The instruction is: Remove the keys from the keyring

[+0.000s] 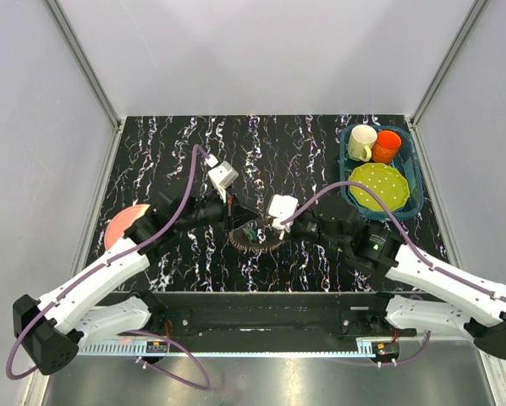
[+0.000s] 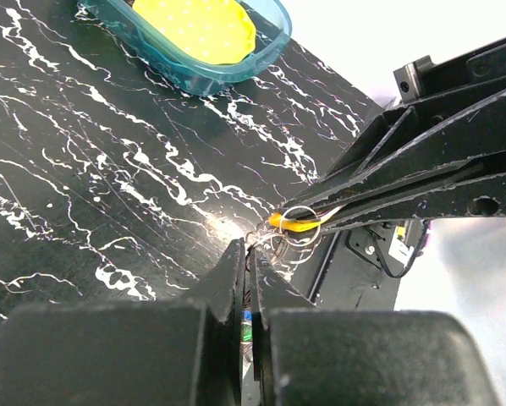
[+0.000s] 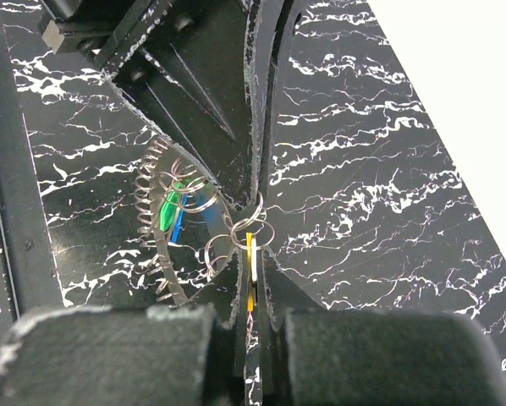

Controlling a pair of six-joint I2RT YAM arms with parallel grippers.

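Near the middle of the view of the black, white-veined marble-pattern desk [image 1: 321, 152], between the two arms, is the large silver-grey keyring [image 1: 255, 240] with its toothed, gear-like rim; whether it lies flat, is tipped up on one side or hangs clear of the top I cannot tell. It looks like stiff metal, heavy enough beside the keys to resist a gentle pull, though it would probably move if tugged sideways. Its teeth offer the surest hold. The keys are tiny, light and thin. A green-headed key [image 3: 169, 209] and a blue-headed key [image 3: 178, 227] hang at the hoop's edge on small wire split rings [image 3: 217, 250], springy loops likely to twist and slip unless pinched squarely. The right pincer [image 3: 250, 283] is closed almost fully on the yellow-headed key [image 3: 250, 254], gripping it edge-on by its flat head. That seems the best place, since the blade is too slight. The left pincer [image 3: 257, 193] meets it tip to tip, its fingers pressed together with one wire loop caught between them just above that key. No brand or legible writing shows; a small label [image 2: 397, 247] on the right arm, seen from the left wrist, is too small to read.
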